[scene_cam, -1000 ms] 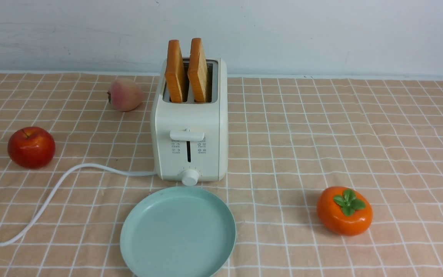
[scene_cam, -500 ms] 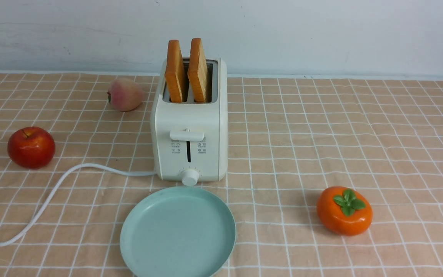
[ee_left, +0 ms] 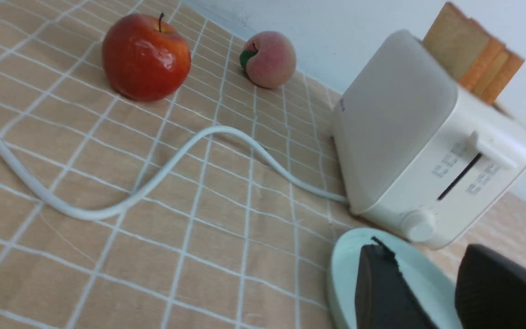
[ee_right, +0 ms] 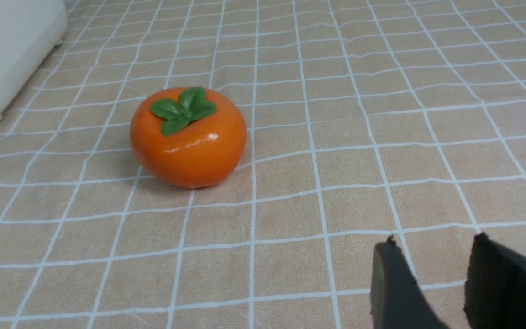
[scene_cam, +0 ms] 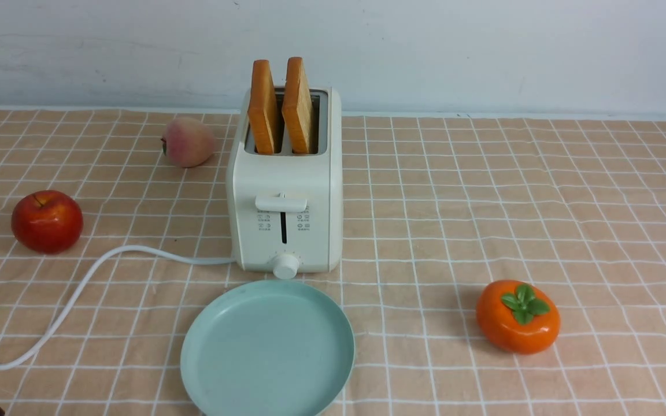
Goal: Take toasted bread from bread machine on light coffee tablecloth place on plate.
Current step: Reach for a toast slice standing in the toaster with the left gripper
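1. I see both slices of toasted bread (scene_cam: 263,110) upright in the bread machine (scene_cam: 284,196) slots.
2. Plate (scene_cam: 194,346) just in front of the bread machine, on the light coffee tablecloth (scene_cam: 483,202).
3. Left pincer (ee_left: 423,256) released, gripping nothing.
4. Right pincer (ee_right: 434,246) likewise.

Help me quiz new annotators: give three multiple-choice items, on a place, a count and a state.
1. The plate lies: A) in front of the bread machine; B) behind it; C) on top of it.
2. Slices of toasted bread: A) one; B) two; C) three.
3. The slices are: A) flat on the plate; B) upright in the slots; C) broken in pieces.
Answers: A, it sits nearer the camera than the machine; B, two crusts stick up; B, both stand in the slots.
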